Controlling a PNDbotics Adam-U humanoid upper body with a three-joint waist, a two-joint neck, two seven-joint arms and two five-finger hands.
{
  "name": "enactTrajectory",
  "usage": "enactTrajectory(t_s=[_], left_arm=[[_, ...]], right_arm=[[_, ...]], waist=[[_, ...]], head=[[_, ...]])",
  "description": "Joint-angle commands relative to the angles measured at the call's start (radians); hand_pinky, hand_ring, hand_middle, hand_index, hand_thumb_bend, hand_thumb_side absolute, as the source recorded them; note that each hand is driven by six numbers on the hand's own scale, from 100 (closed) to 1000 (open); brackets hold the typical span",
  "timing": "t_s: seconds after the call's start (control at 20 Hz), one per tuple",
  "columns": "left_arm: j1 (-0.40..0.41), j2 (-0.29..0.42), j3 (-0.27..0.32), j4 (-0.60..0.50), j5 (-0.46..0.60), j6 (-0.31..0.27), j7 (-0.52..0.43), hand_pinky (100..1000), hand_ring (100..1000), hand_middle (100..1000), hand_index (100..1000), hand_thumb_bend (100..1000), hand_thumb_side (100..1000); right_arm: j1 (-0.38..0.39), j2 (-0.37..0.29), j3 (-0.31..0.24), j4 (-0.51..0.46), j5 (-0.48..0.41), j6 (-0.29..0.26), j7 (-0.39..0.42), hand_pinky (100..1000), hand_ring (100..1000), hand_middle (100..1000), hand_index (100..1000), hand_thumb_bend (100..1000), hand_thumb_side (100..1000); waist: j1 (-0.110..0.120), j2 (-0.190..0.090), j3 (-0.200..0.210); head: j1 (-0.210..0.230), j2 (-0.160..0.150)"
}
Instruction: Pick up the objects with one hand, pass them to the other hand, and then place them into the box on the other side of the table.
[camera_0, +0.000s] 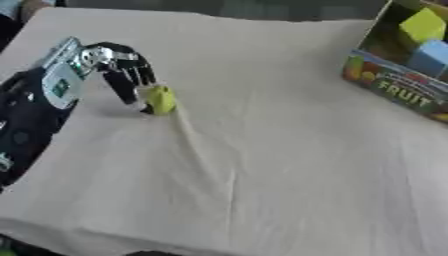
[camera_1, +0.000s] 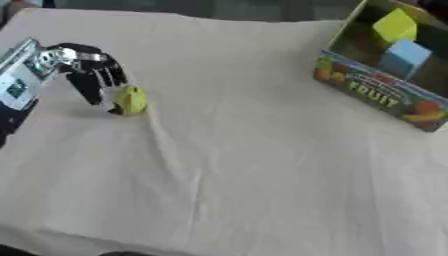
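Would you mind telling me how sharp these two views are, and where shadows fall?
Left eye view: soft throughout, the box lettering only just readable, the left hand smeared, a faint shadow on the cloth beneath it beside the yellow-green object. Right eye view: equally soft, even light, no glare, cloth creases showing as pale shading.

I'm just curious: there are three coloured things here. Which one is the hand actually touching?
The small yellow-green object on the cloth, at the left hand. The yellow block and blue block sit in the fruit box.

Small yellow-green object on the cloth, fingertips at its left side.
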Motion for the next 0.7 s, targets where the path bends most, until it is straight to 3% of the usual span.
enactTrajectory(t_s=[0.05, 0.5, 0.7], left_arm=[[-0.023, 0.000, 0.007, 0.012, -0.013, -0.013, 0.011, 781, 770, 699, 779, 561, 152], [-0.017, -0.020, 0.014, -0.012, -0.009, -0.023, 0.054, 777, 760, 692, 774, 539, 123], [-0.017, -0.004, -0.004, -0.073, -0.029, -0.023, 0.060, 775, 766, 705, 773, 599, 100]], right_arm=[[-0.017, -0.017, -0.002, -0.014, 0.001, -0.004, 0.005, 1000, 1000, 735, 862, 100, 509], [-0.015, -0.017, 0.000, -0.012, 0.003, -0.003, 0.016, 1000, 1000, 739, 860, 100, 498], [-0.013, -0.020, -0.001, -0.011, 0.006, -0.002, 0.016, 1000, 1000, 741, 860, 100, 498]], waist=[[0.001, -0.017, 0.000], [0.000, -0.015, -0.001], [0.003, -0.014, 0.001]], head=[[0.005, 0.001], [-0.013, 0.002], [-0.011, 0.005]])
